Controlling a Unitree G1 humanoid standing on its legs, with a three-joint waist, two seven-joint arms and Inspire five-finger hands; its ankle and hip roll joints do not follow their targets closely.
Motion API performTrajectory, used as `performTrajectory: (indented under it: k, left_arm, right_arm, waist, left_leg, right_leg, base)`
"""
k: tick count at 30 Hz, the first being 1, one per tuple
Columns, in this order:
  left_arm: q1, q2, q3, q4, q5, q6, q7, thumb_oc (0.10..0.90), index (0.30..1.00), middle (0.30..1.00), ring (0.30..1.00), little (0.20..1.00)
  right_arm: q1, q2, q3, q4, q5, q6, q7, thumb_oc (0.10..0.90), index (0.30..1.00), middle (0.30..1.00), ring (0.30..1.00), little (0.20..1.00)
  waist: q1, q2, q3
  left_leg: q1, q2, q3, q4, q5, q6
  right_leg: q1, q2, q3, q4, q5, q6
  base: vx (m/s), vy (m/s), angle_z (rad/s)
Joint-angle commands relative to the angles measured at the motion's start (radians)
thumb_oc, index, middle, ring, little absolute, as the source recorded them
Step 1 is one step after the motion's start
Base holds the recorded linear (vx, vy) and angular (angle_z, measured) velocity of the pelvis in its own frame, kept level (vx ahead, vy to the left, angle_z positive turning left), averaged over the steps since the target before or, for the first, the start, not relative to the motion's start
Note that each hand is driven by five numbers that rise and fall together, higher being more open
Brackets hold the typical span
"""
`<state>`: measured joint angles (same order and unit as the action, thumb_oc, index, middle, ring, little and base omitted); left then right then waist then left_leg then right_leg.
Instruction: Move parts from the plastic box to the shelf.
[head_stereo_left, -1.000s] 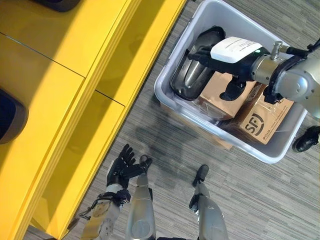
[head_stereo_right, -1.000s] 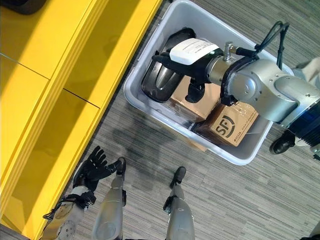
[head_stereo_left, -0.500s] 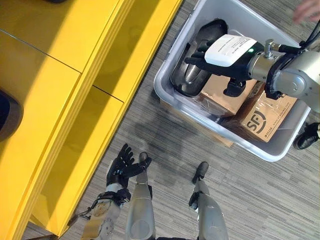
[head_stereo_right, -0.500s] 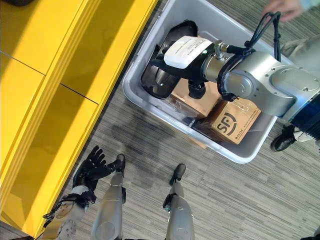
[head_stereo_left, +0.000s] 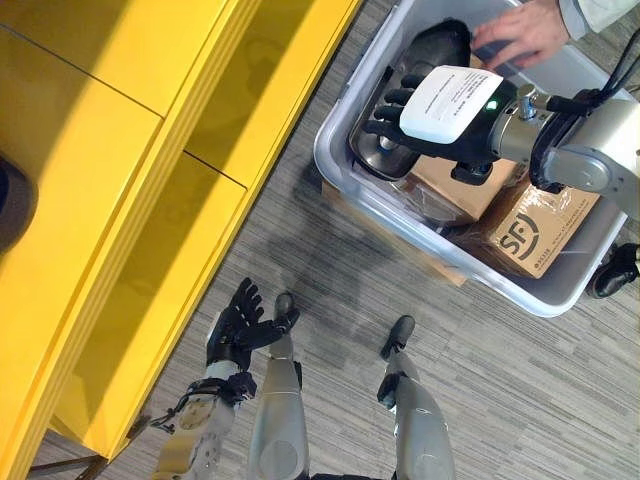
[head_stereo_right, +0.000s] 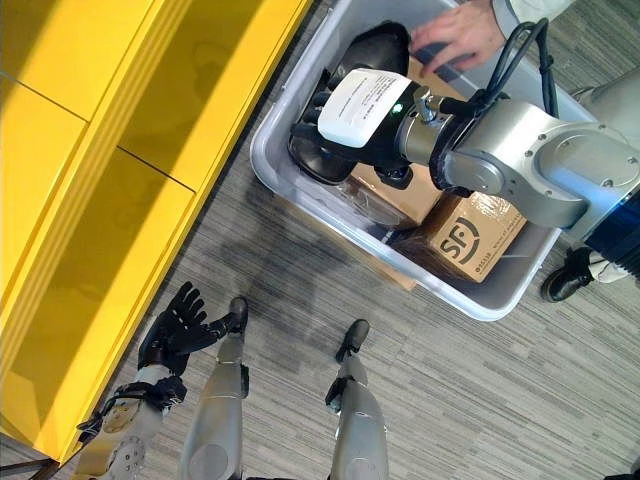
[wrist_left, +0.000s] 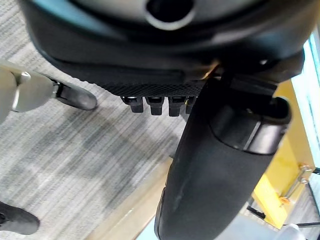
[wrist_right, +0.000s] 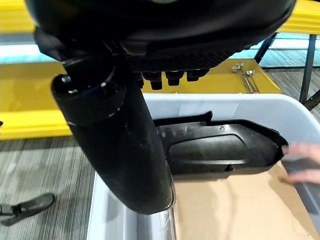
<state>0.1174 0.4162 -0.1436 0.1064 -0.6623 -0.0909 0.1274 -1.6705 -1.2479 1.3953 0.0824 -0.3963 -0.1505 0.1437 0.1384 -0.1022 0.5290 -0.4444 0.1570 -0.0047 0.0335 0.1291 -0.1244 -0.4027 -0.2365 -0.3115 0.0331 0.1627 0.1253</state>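
Fingers (head_stereo_left: 385, 108) of the right hand (head_stereo_left: 440, 125) are spread, hovering over the black part (head_stereo_left: 400, 100) in the plastic box (head_stereo_left: 560, 295), holding nothing. Its long axis runs from 1 to 7 o'clock; a person's hand (head_stereo_left: 520, 32) touches its far end. Left hand (head_stereo_left: 240, 325) hangs open at 7 o'clock beside the yellow shelf (head_stereo_left: 150, 200), well apart.

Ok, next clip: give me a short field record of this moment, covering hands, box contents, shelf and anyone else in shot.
right hand: open, fingers spread above the black part, not gripping
left hand: open, idle above the floor beside the yellow shelf
plastic box: holds the black part and cardboard boxes
person's hand: reaching into the box at the part's far end
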Motion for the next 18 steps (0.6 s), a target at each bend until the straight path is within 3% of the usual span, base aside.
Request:
performTrajectory:
  k: [1,18]
  left_arm:
    - [0.08,0.081,0.032,-0.139,-0.01,-0.075,0.003,0.9,1.0,1.0,1.0,1.0]
    - [0.071,0.092,0.03,-0.132,-0.018,-0.095,0.023,0.9,1.0,1.0,1.0,1.0]
  right_arm:
    - [-0.172,-0.074,0.005,-0.005,-0.034,-0.008,-0.04,0.9,1.0,1.0,1.0,1.0]
    - [-0.146,-0.055,0.005,0.121,-0.126,-0.001,-0.067,0.9,1.0,1.0,1.0,1.0]
  waist:
    - [0.032,-0.057,-0.009]
    - [0.028,-0.048,-0.009]
  left_leg:
    - [0.051,0.076,0.006,-0.001,-0.022,-0.04]
    - [-0.009,0.068,0.005,0.005,-0.025,-0.037]
  right_leg:
    - [-0.049,-0.07,0.048,0.147,-0.078,0.043]
    - [-0.135,-0.072,0.067,0.174,-0.078,0.042]
  base:
    - [0.0,0.0,0.0]
    - [0.0,0.0,0.0]
